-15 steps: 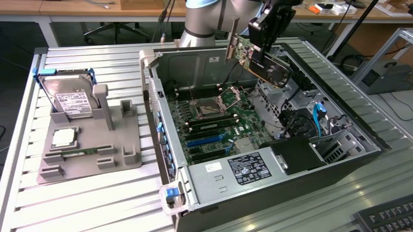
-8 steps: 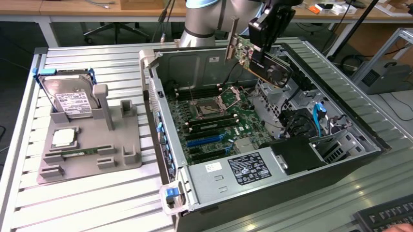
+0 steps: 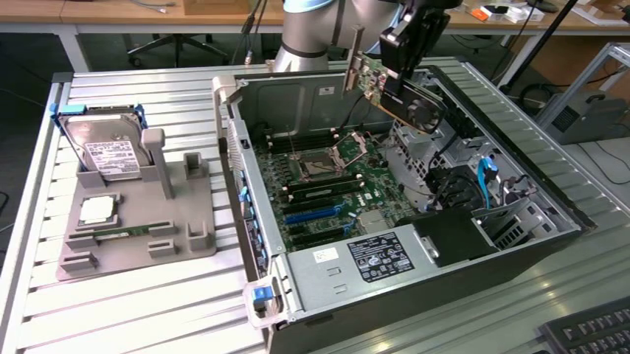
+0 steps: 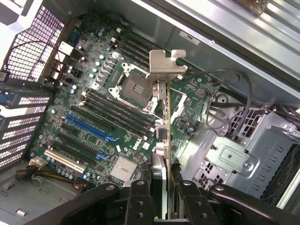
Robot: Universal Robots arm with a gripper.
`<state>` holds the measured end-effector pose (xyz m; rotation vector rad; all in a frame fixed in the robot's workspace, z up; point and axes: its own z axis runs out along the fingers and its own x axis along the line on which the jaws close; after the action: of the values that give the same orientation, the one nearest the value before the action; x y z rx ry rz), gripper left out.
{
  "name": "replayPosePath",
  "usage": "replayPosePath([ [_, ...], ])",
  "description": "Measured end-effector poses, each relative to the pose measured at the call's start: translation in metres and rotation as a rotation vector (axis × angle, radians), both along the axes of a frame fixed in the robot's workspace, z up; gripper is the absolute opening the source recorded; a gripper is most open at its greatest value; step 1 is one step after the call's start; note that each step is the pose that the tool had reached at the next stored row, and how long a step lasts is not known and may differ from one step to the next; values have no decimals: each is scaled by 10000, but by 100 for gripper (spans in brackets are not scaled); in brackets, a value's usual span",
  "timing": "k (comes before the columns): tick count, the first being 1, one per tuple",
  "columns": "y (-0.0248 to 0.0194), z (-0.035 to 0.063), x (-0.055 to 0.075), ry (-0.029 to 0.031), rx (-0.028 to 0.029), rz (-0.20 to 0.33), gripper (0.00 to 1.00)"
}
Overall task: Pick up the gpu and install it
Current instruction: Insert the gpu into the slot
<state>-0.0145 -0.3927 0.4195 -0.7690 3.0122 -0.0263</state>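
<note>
The gpu (image 3: pixel 412 103), a dark card with a green board edge and a silvery bracket strip (image 3: pixel 352 59), hangs tilted in the air above the open computer case (image 3: pixel 246 147). My gripper (image 3: pixel 402 55) is shut on its upper end. In the wrist view the gpu (image 4: pixel 162 133) runs edge-on away from the gripper (image 4: pixel 162 199), bracket (image 4: pixel 164 65) farthest out. The black fingers (image 4: pixel 139 197) press on both of its faces. Below it lies the green motherboard (image 4: pixel 103 117) with its blue and black slots (image 4: pixel 89 126), and the card stands clear of them.
A grey holder (image 3: pixel 177 243) at the exterior view's left carries a silver hard drive (image 3: pixel 108 151), a processor (image 3: pixel 99 210) and a green memory stick (image 3: pixel 118 234). Inside the case are a power supply (image 3: pixel 379 258), drive cages (image 3: pixel 462 192) and cables. A keyboard corner (image 3: pixel 591 332) lies at the front.
</note>
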Motion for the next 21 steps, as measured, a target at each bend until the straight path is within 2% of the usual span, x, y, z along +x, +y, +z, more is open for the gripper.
replayPosePath([
  [21,0,0,0,0,0,1011,27],
])
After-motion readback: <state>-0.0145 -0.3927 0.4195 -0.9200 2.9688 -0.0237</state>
